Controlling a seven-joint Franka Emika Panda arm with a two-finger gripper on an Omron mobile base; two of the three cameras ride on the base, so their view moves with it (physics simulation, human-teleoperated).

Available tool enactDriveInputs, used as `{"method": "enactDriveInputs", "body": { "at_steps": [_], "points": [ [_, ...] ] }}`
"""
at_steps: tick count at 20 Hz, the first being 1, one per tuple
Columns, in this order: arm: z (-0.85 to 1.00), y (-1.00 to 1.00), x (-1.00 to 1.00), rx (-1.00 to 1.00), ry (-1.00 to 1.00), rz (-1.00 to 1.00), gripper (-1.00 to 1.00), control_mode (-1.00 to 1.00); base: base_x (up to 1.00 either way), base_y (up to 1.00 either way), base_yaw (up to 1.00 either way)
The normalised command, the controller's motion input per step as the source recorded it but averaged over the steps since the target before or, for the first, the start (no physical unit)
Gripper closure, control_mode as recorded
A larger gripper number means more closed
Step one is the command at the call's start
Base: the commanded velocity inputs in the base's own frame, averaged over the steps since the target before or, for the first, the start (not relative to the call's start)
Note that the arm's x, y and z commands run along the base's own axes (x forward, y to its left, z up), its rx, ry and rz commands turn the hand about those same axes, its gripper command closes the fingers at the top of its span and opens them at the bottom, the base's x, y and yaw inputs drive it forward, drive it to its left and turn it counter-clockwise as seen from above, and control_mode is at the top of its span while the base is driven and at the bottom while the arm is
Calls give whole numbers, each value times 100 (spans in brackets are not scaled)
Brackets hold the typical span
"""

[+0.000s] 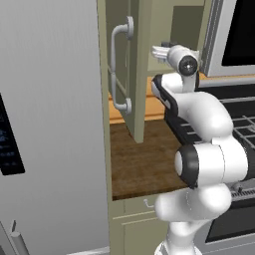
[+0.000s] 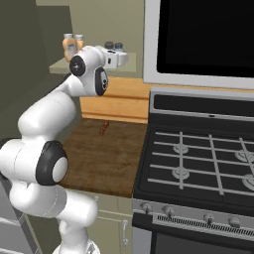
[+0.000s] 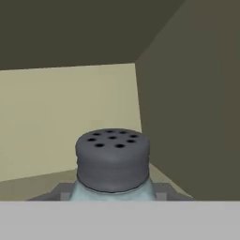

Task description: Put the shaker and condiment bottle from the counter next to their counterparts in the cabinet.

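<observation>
The cabinet (image 2: 94, 67) shelf is sitting under the gripper (image 2: 121, 58), which is squeezing the shaker (image 3: 112, 161). Its twin (image 2: 109, 46) is standing close beside; a bump might be knocking it over

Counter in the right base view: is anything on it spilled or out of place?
One small reddish-brown bit lies alone on the counter, near the back; too small to identify. Nothing looks spilled. The orange bottles on the cabinet shelf stand upright.
</observation>
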Motion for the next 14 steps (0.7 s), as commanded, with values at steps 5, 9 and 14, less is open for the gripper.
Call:
{"method": "enactDriveInputs", "body": {
  "at_steps": [5, 9, 14],
  "points": [
    [-13, -4, 17, -2, 2, 0, 100, -100, 0, 0, 0],
    [7, 0, 31, 0, 10, 0, 100, -100, 0, 0, 0],
    [3, 0, 43, 0, 9, 0, 100, -100, 0, 0, 0]
  ]
}}
